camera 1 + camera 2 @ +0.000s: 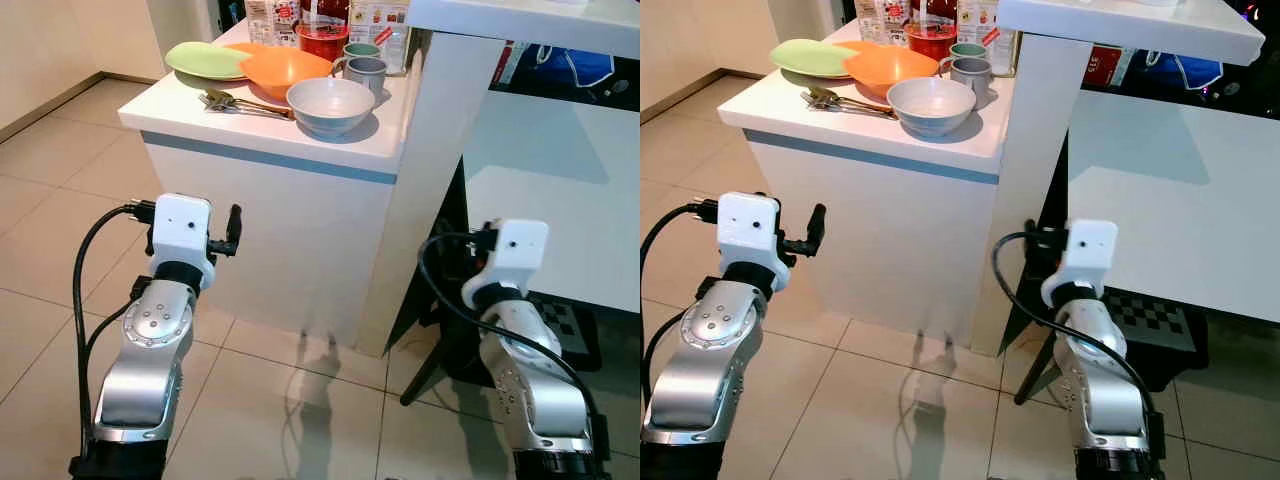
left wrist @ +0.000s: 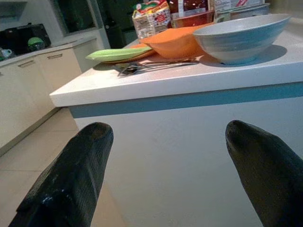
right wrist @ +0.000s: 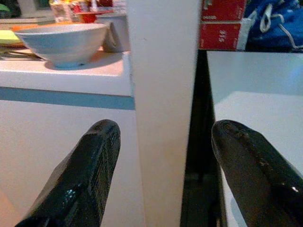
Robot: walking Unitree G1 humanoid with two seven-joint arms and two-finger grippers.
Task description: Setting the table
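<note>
While both grippers, left (image 2: 165,175) and right (image 3: 163,175), are held spread and empty below the counter (image 1: 250,150), nothing is gripped yet. Bowl (image 1: 331,105), plates (image 1: 207,60), forks (image 1: 235,103) and cups (image 1: 366,70) are kept on top. An approach step is judged; next, an arm must be raised to the bowl's rim.

**Colours on and around the counter**

The counter (image 1: 290,150) was white with a blue-grey band under its top. On it sat a lime-green plate (image 1: 205,60), an orange bowl (image 1: 283,70), a pale grey-blue bowl (image 1: 330,105), two grey-green mugs (image 1: 366,68) and silver cutlery (image 1: 235,103). The floor tiles (image 1: 50,190) were beige. A black-and-white checked mat (image 1: 1160,318) lay under the white table (image 1: 1180,190). Red boxes (image 3: 222,23) stood beside a blue bag (image 3: 274,23).
</note>
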